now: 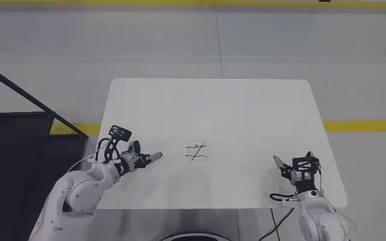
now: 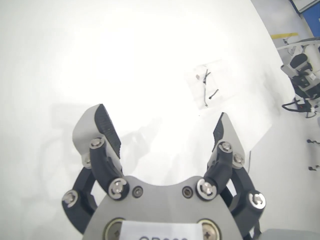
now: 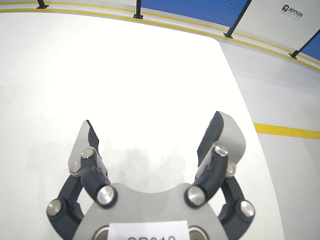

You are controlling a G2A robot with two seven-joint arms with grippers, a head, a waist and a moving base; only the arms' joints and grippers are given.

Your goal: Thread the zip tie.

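Both the left gripper (image 2: 161, 111) and right gripper (image 3: 153, 119) gape empty, nothing begun; next likely means pinching the thin zip tie (image 1: 196, 152) mid-frame.

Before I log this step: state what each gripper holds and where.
Nothing held: left gripper and right gripper are open, zip tie lies on the table.
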